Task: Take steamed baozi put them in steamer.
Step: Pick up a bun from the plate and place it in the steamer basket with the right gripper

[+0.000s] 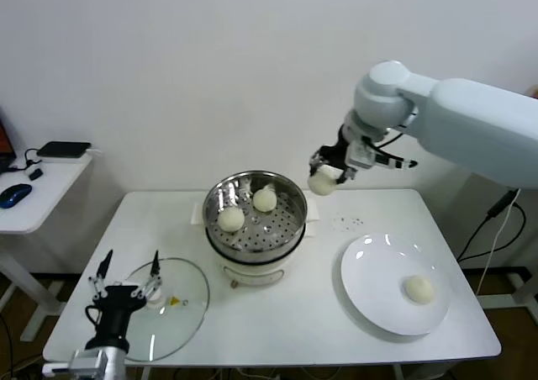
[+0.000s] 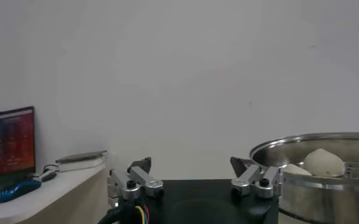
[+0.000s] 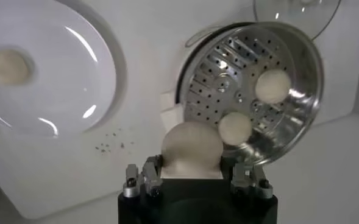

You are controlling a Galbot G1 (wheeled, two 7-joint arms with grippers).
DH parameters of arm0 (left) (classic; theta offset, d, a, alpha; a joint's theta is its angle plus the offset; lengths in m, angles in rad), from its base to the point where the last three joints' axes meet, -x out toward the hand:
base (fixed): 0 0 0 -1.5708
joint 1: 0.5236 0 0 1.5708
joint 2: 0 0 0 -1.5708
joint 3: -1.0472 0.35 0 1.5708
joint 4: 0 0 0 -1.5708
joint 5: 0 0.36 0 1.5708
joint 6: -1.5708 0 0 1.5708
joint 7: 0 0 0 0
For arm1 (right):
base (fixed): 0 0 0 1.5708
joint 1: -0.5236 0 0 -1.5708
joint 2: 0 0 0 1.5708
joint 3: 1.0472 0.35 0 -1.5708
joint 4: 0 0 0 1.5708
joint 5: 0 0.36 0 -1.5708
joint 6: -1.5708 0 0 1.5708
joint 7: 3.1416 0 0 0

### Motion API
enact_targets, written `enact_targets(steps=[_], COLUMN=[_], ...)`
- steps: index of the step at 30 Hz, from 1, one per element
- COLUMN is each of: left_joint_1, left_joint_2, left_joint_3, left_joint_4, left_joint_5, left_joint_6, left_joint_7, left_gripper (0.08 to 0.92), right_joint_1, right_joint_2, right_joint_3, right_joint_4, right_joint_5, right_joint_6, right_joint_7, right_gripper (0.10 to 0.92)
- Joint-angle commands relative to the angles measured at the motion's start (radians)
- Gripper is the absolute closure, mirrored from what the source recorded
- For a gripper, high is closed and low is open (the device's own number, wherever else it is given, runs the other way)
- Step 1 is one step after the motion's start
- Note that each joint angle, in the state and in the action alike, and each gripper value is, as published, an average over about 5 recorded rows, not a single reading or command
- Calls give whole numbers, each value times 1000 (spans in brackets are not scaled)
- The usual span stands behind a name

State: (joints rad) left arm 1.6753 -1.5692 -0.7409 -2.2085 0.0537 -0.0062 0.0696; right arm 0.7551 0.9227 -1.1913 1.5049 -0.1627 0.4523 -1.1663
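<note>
On a low side desk at the far left lie a blue mouse and a flat dark device.

On the main white desk, near its front left corner, the left tool waits with its two fingers spread wide and nothing between them. It hangs over a round clear glass lid that lies flat on the desk.

Just right of the lid stands the round shiny stainless-steel steamer on its white base. Its perforated tray holds two small, smooth cream-white steamed baozi: one toward the front left, the other a little behind and to the right of it. They sit close together but apart.

Further right, up in the air beside the steamer's far right rim, the right tool is clamped shut on a third cream-white baozi. From the right wrist view, that bun bulges up between the closed fingers, with the steamer tray below and beyond it.

At the right of the desk sits a flat round white plate, well apart from the steamer. One last baozi rests on it, toward its right side.
</note>
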Motion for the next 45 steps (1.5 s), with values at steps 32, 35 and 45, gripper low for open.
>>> enact_targets(steps=[32,35,45], left_joint_1=[-29,-31,-31], left_joint_2=[47,47,44], left_joint_3=[9,9,9], left_joint_4=[40,42,48], left_joint_5=[-17,-17,-16], left_joint_6=[9,10,9], left_joint_7=[6,6,6], left_gripper=[177,177,177], right_joint_1=[-315,-321,-325], right_joint_2=[465,468,466], right_joint_3=[25,25,8], right_joint_4=[-301,-299,-282], right_joint_5=[-153,-150,-125], right_joint_6=[37,36,20], right_joint_7=[-24,-25,-32], right_gripper=[397,396,397])
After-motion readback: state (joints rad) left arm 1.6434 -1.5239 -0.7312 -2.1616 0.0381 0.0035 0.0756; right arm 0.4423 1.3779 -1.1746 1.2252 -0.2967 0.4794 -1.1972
